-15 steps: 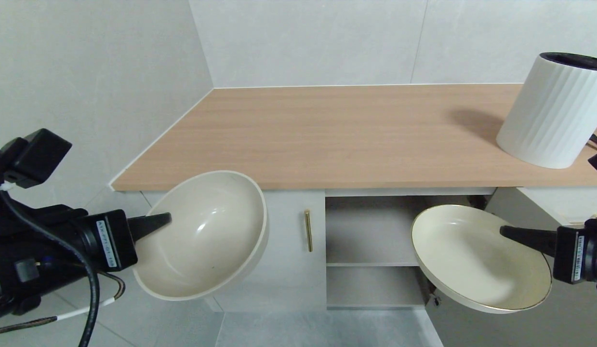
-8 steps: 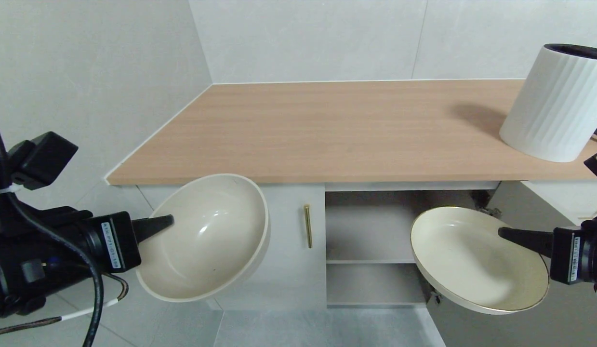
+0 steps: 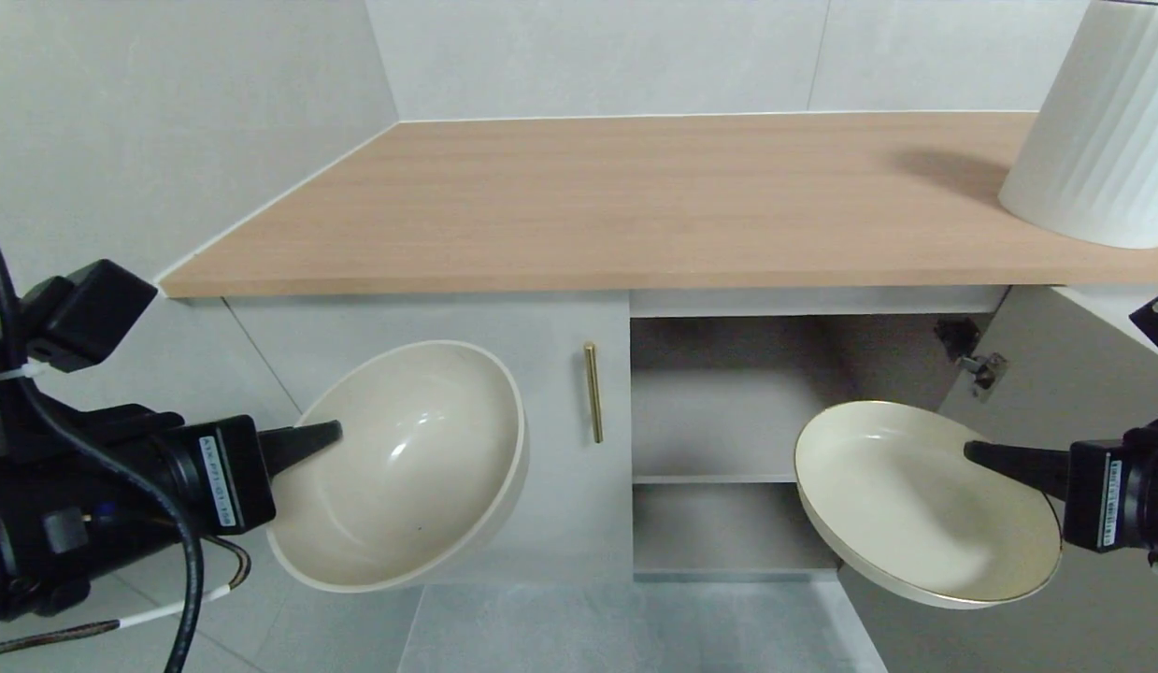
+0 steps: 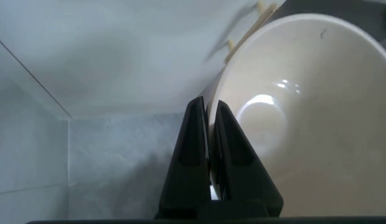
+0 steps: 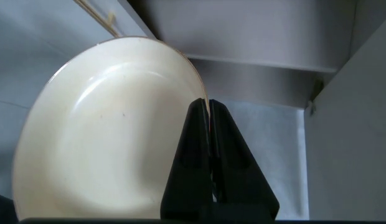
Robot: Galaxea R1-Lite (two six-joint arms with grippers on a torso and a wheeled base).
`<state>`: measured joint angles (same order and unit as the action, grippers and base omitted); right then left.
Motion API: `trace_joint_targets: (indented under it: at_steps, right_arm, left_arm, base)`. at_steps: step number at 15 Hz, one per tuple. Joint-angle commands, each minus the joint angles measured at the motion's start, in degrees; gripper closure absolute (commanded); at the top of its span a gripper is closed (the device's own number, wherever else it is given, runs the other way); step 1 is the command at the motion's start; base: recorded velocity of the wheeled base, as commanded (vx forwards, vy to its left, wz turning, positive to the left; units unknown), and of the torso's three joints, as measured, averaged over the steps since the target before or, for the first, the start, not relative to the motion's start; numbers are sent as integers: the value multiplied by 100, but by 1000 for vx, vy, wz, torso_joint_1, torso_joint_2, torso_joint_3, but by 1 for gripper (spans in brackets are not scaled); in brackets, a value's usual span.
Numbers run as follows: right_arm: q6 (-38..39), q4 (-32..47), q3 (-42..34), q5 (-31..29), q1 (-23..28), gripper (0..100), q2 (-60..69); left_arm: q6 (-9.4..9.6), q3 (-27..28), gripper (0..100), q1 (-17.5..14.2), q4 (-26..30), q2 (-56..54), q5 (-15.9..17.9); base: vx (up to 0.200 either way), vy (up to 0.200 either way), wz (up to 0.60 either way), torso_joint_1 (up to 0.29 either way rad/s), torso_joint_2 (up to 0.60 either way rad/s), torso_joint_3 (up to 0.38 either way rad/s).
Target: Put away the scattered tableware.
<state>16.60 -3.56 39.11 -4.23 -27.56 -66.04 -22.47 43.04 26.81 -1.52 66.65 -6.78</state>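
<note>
The left tool (image 3: 328,434) is clamped on the rim of the deep cream ceramic bowl (image 3: 410,467), and the right tool (image 3: 973,451) on the gold-edged cream plate (image 3: 915,505). Both are held in front of the open grey cabinet (image 3: 719,411). They're probably heavy, slick and breakable, so those rim pinches could slip.

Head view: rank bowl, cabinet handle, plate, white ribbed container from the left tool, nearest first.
1. bowl, clamped in the left tool.
2. cabinet handle, on the closed door.
3. plate, held at right.
4. white ribbed container, far right on the countertop.
</note>
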Motion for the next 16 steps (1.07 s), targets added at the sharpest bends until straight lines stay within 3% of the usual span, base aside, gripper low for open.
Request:
trace_joint_targets:
  at_steps: [1,5,12,14,16]
  right_arm:
    - [1,-13,-26,1,-3,100,-41]
    - [-8,-22,-44,10,-3,100,-50]
    - [-70,-22,-87,10,-12,100,-340]
    - [-78,-48,-35,1,-12,100,-1087]
    - [-34,-646,176,-8,-12,100,-2089]
  left_arm:
    - [-3,2,100,0,-6,15,1]
    - [-3,2,100,0,-6,50,36]
    - [-3,2,100,0,-6,50,45]
    - [-3,2,100,0,-6,59,54]
    - [-3,2,100,0,-6,68,54]
  base:
    - [0,0,0,-154,452,315]
    - [0,0,0,-113,413,296]
    - [0,0,0,-14,49,31]
    - [0,0,0,0,0,0]
    - [0,0,0,0,0,0]
